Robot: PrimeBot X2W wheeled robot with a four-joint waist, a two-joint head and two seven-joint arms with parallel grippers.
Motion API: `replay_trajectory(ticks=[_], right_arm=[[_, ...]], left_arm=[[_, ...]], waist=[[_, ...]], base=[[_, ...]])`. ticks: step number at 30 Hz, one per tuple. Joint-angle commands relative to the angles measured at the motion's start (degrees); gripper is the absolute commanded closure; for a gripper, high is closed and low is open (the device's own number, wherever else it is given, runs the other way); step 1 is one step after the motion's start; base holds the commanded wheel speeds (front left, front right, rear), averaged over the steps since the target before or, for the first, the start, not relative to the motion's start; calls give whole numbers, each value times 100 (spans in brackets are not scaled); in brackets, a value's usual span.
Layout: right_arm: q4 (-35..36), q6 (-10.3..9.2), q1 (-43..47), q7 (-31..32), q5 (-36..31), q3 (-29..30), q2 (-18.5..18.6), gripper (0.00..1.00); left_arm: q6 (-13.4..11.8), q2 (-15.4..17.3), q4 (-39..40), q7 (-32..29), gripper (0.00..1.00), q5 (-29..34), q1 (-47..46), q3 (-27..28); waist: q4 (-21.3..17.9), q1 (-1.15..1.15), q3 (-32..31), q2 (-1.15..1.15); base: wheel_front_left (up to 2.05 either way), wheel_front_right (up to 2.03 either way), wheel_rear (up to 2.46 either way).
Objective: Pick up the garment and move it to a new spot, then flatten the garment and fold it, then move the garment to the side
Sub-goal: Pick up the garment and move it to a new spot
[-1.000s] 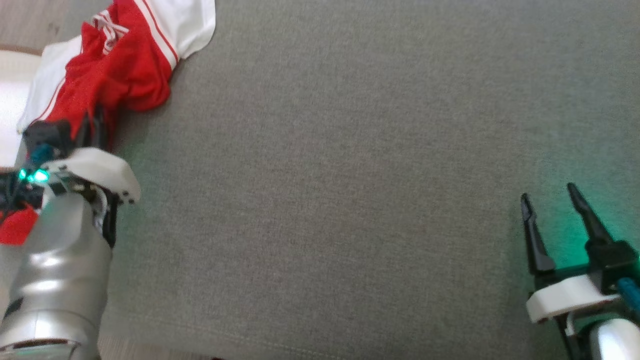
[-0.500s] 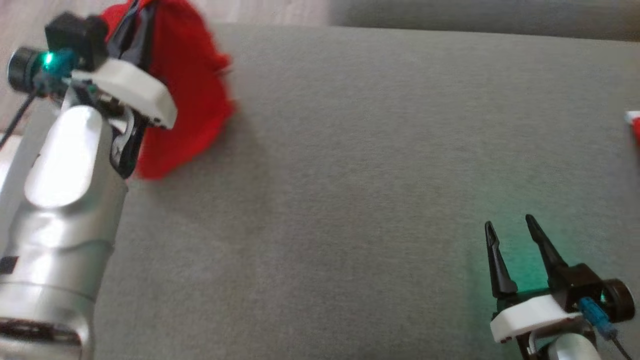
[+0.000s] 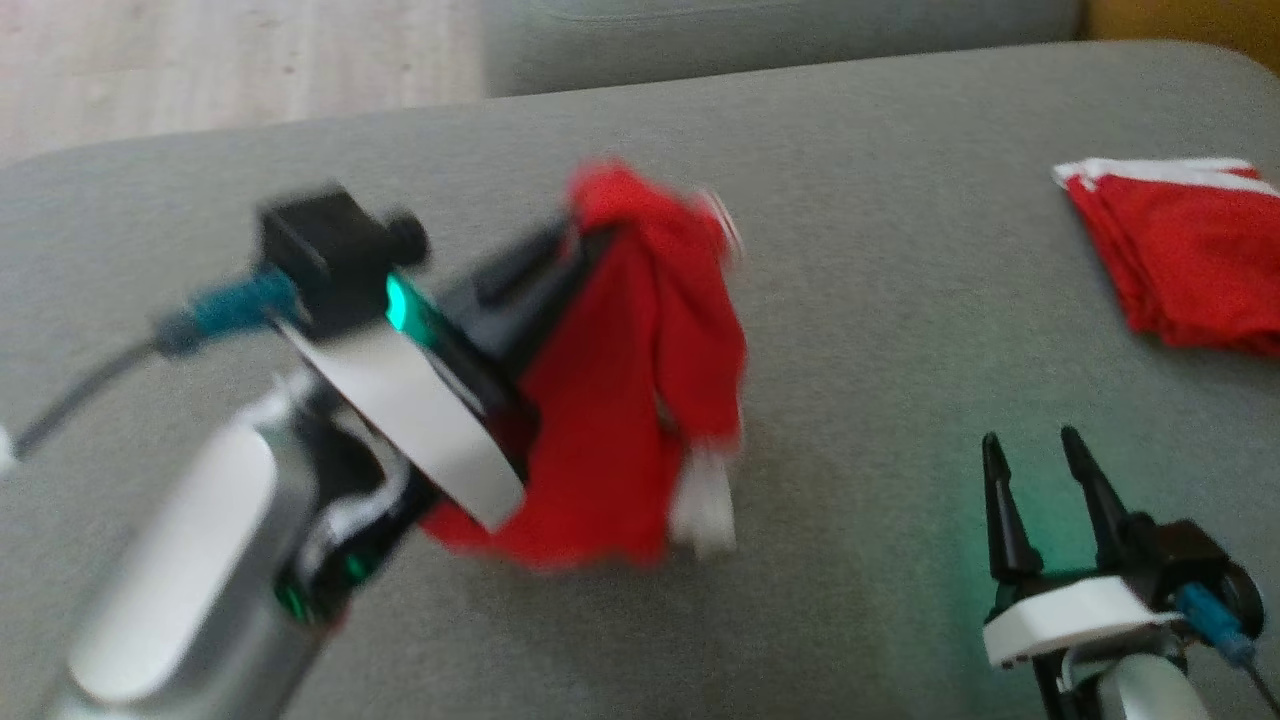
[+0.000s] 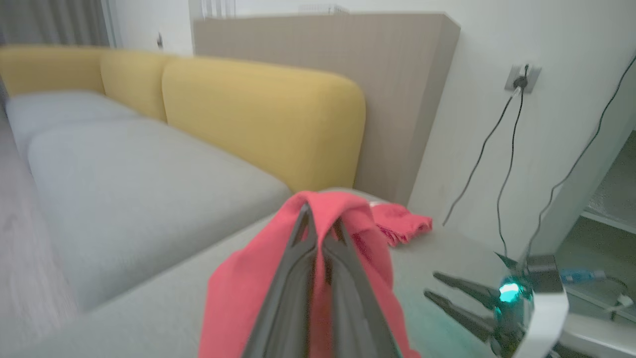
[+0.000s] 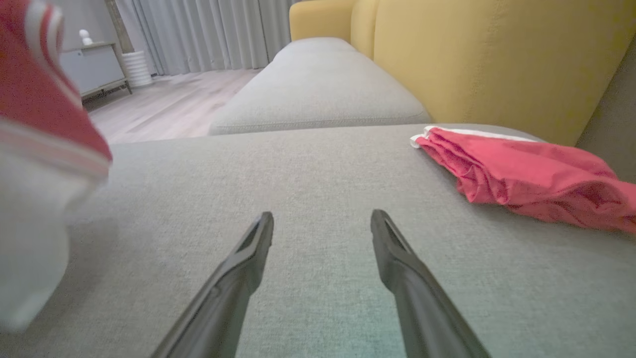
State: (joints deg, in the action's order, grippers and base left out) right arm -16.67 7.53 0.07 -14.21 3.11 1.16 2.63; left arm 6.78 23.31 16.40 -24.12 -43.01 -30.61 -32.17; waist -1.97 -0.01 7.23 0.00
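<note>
The garment [image 3: 620, 400] is seen hanging in a bunched, drooping mass above the middle of the grey seat cushion [image 3: 880, 330]. It is pinched at its top fold by the left gripper [image 3: 575, 232], whose two dark fingers are pressed tightly together on the cloth. The fabric is bright red, and it is draped over both sides of the closed fingertips, as is shown in the left wrist view [image 4: 320, 221]. A white panel is carried at its lower edge on the side toward the cushion's right half, and a trace of white trim is visible near the top. In the right wrist view the garment [image 5: 35, 149] is shown blurred, with thin white stripes across the red and a broad white section beneath. Its lowest folds are held clear of the cushion, and the cloth is smeared by motion. The right gripper [image 3: 1030, 437] is held low over the cushion's near right part, with its jaws spread wide and nothing between them [image 5: 323, 215]. A second red cloth [image 3: 1180, 250], folded flat with a white edge, is laid on the cushion's far right corner, well apart from the garment and just in front of the yellow backrest [image 5: 472, 59].
</note>
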Motion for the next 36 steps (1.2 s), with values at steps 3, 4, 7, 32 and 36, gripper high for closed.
replay_trajectory(ticks=[3,4,7,32,36], right_arm=[[221,-4,-284,-77,130,-143,25,0],[226,-4,-285,-77,163,-141,25,0],[242,-4,-296,-77,233,-147,25,0],[259,-4,-253,-78,175,-12,25,0],[338,-4,-122,-78,92,136,25,0]], left_arm=[[-165,225,254,-131,100,-47,281,79],[-194,210,217,-151,100,-116,443,21],[-268,321,-86,-104,100,-26,712,-25],[-1425,-148,-3470,3764,0,1429,951,800],[-1653,-356,-3003,3897,0,1531,1727,918]], waist=[[-384,1,168,0],[-438,1,193,0],[-577,1,302,0],[-501,1,60,0],[-281,1,-166,0]], base=[[0,0,0],[0,0,0],[0,0,0],[0,0,0],[0,0,0]])
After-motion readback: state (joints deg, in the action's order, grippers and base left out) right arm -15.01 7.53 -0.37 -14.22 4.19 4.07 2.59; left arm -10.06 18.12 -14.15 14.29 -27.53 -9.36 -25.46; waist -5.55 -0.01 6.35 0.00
